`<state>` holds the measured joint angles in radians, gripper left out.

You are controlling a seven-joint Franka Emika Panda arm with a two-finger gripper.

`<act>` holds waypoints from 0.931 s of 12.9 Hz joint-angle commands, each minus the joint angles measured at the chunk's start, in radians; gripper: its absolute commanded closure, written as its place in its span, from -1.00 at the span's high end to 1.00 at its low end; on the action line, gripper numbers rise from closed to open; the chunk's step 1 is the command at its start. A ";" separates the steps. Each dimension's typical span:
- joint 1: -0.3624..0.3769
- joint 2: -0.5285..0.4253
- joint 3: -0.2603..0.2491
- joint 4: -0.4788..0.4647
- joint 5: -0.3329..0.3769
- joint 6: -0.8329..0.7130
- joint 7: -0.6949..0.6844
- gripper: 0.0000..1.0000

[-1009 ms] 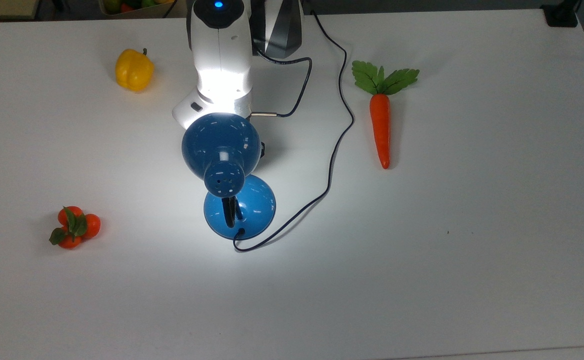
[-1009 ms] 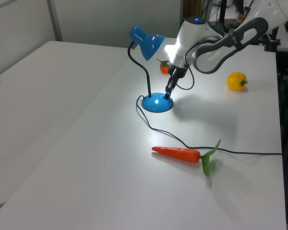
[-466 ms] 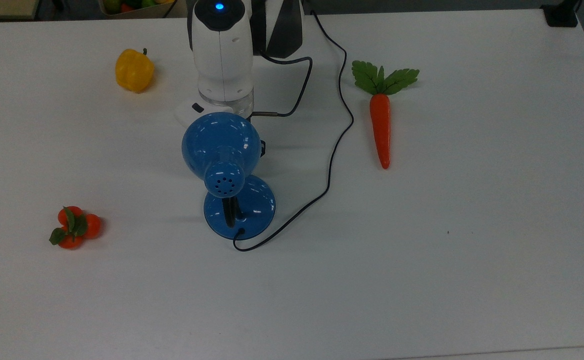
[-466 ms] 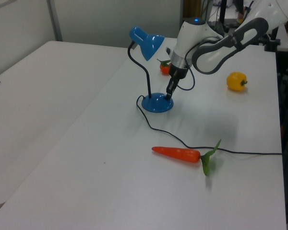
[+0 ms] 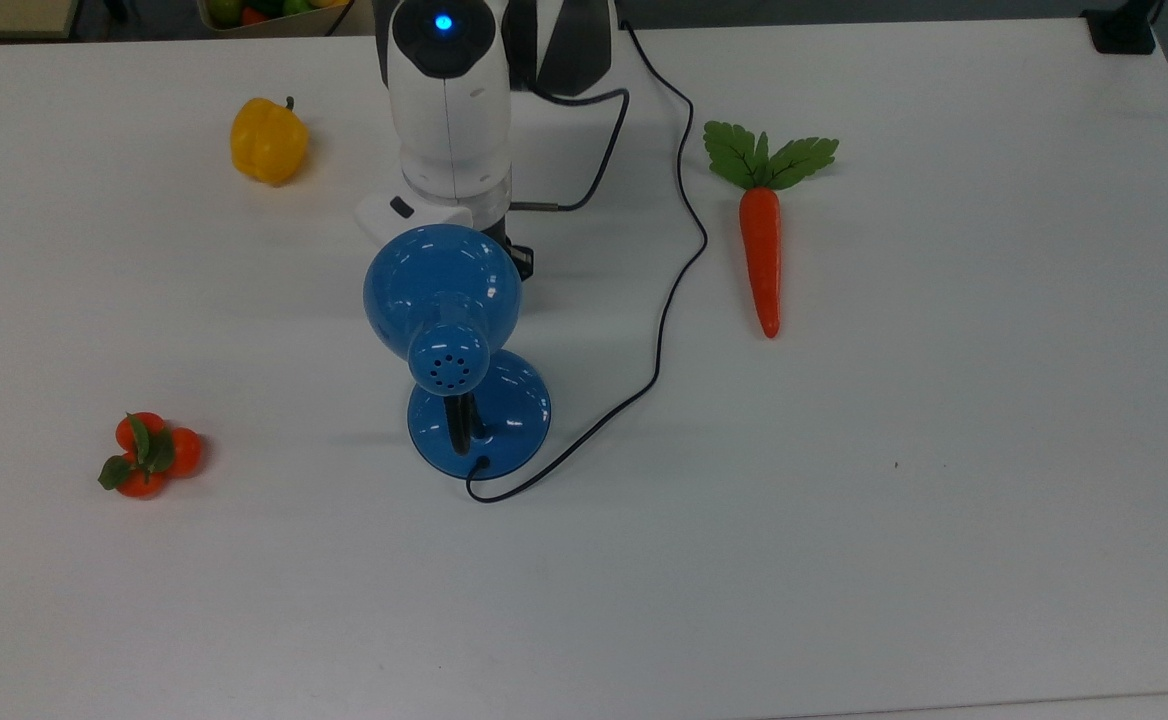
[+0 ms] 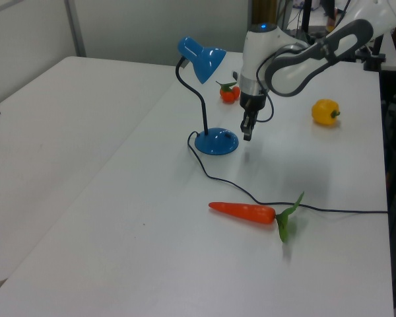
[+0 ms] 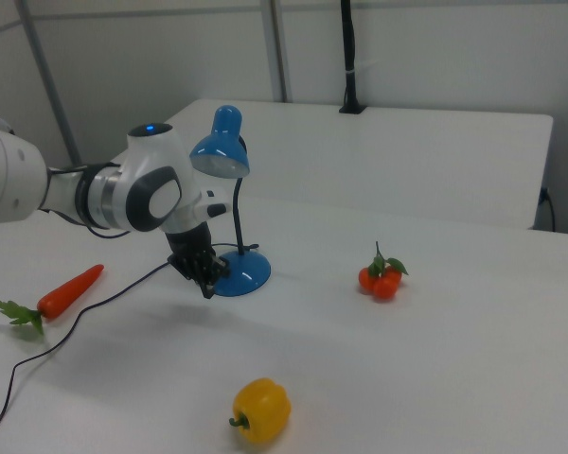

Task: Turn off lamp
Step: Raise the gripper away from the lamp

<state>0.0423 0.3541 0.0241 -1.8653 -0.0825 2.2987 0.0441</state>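
A glossy blue lamp (image 5: 441,300) stands unlit near the middle of a white worktop (image 5: 944,500), its dome shade tipped toward the robot. The gripper (image 6: 247,134) hangs just beside the lamp's round base, apart from it; its fingers are together. The lamp's thin dark cord (image 5: 679,250) trails toward the worktop's far edge.

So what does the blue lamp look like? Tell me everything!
The lamp is shiny blue, like painted metal. It has a round dome shade with little vent holes at its narrow end, a curved black neck and a round flat base standing upright on the white table. A thin dark cord snakes away from the base. No light glows from it. The gripper hangs just beside the base, not touching it.
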 commanded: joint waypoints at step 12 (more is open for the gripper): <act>-0.001 -0.306 -0.012 0.202 -0.039 -0.603 -0.019 -1.00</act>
<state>0.0342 0.0995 0.0225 -1.6774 -0.1075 1.7570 0.0774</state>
